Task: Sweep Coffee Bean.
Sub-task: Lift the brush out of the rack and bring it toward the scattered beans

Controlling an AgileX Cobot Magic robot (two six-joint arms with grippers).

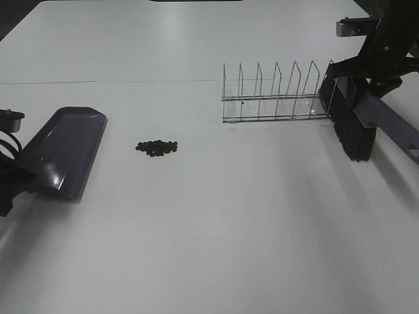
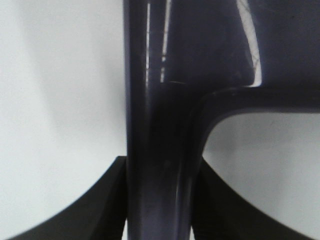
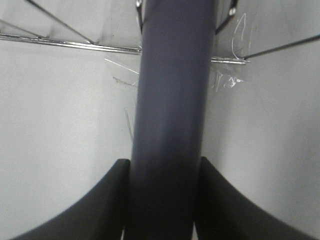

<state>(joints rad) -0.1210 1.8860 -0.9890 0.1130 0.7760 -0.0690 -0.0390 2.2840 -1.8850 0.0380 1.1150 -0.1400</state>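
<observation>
Clearly, from the high camera, both tools are in hand and no sweeping has begun. The coffee bean (image 1: 157,148) cluster lies on the table (image 1: 209,248) near the dustpan (image 1: 65,150) but apart from it. The brush (image 1: 353,131) hangs well apart, beside the wire rack (image 1: 275,98). I judge the next move needs the brush carried to the right side of the beans, then pushed toward the pan.

On the left wrist camera, my left gripper (image 2: 160,172) is clenched on the dustpan's handle, and no beans show.

On the right wrist camera, my right gripper (image 3: 165,170) is clamped around the brush handle, with rack wires beyond. The beans are out of sight.
</observation>
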